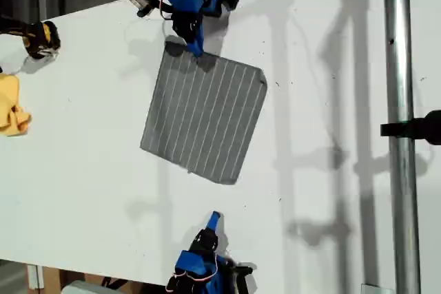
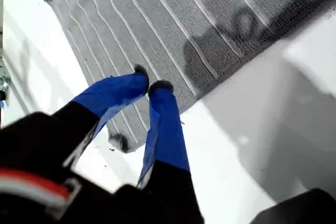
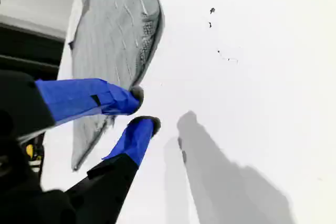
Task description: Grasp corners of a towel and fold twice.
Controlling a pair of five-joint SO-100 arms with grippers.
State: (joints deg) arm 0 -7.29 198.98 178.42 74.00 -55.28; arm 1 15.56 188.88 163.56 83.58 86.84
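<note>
The grey striped towel [image 1: 203, 115] lies flat and unfolded on the white table [image 1: 83, 170], turned slightly askew. My first gripper [image 1: 195, 49] hangs over the towel's far edge, close to the corner [image 1: 169, 50] towards the exterior view's upper left. Its blue fingertips [image 2: 139, 74] are almost touching just above the towel [image 2: 184, 19], with no cloth between them. My second gripper [image 1: 215, 218] is over bare table, short of the towel's near corner [image 1: 231, 180]. There its fingers [image 3: 134, 95] are a little apart, and the towel [image 3: 115, 24] lies ahead of them.
A small yellow cloth [image 1: 12, 105] lies at the exterior view's left edge, with a black and yellow object [image 1: 38, 38] above it. A metal pole [image 1: 400, 129] with a black clamp [image 1: 413, 129] runs down the exterior view's right side.
</note>
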